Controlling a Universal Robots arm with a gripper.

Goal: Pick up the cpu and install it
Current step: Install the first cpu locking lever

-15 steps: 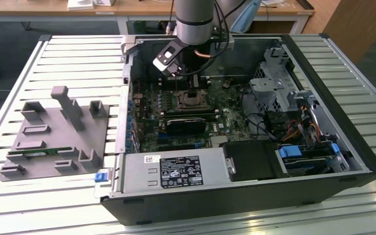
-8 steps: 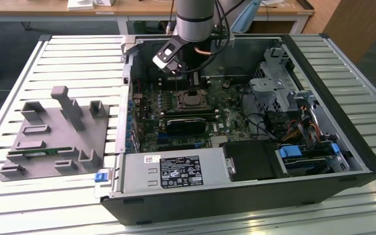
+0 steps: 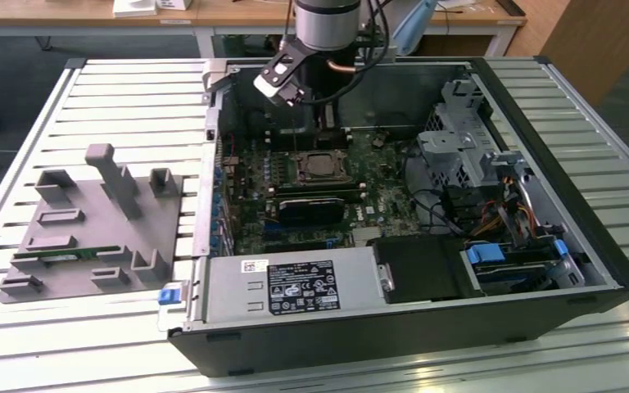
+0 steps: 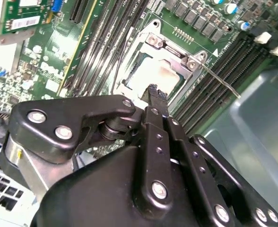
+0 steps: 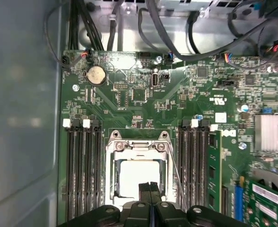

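The cpu (image 5: 138, 178) sits in the motherboard socket (image 5: 138, 144) inside the computer case (image 3: 576, 213); the gripper (image 5: 150, 189) hangs above, fingers together.

Little print can be read. The cpu (image 5: 138, 177) has a pale top with no legible marking. Well apart from the cpu, across the motherboard (image 3: 292, 221), the power supply box (image 3: 292, 286) carries 1 dark label (image 3: 301, 292) with pale symbols and 1 small white sticker (image 3: 255, 265), both too small to make out. Near the cpu, beyond the memory slots (image 5: 195, 161), a green card (image 5: 264, 201) bears 2 white stickers (image 5: 266, 194) whose lines are blurred.
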